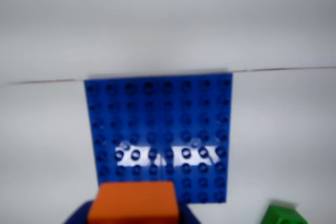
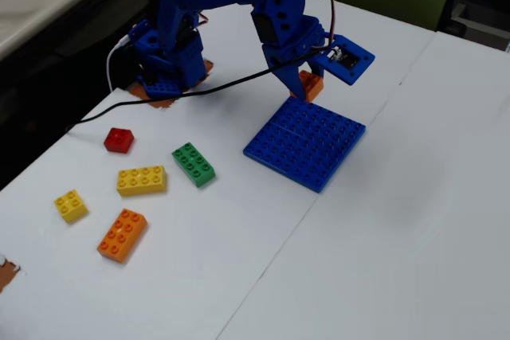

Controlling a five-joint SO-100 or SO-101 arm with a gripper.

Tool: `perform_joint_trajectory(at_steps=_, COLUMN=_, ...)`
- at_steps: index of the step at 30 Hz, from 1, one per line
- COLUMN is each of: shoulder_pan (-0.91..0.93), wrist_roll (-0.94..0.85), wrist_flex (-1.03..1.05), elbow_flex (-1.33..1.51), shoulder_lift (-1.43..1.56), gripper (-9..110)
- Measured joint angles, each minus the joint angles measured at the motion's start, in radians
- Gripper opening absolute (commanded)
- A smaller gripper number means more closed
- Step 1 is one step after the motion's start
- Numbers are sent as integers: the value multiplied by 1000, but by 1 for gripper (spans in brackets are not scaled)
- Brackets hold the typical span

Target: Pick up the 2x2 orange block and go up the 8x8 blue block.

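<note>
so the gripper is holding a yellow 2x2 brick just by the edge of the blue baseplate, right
Not quite: the brick in the gripper is orange, not yellow. The fixed view shows the 2x2 orange block held at the edge of the 8x8 blue block; the wrist view agrees.

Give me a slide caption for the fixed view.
Blue arm's gripper holds the 2x2 orange block above the 8x8 blue block's far edge.

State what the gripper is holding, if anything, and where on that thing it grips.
The gripper holds the 2x2 orange block above the edge of the 8x8 blue block. The fingers appear to clamp its sides; exact contact is hidden.
</note>
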Motion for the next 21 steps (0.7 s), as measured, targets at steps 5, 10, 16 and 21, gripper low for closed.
perform_joint_trajectory(at_steps=5, shoulder_pan=-3, wrist_roll=0, wrist_flex=-2, elbow_flex=-2, shoulder_lift=-37, gripper=0)
perform_joint_trajectory(at_steps=10, shoulder_pan=-3, wrist_roll=0, wrist_flex=-12, elbow_flex=-2, shoulder_lift=-40, gripper=0)
perform_joint_trajectory(at_steps=16, shoulder_pan=-3, wrist_roll=0, wrist_flex=-12, elbow_flex=-2, shoulder_lift=-40, gripper=0)
perform_joint_trajectory(at_steps=21, shoulder_pan=-3, wrist_roll=0, wrist_flex=-12, elbow_flex=-2, shoulder_lift=-40, gripper=0)
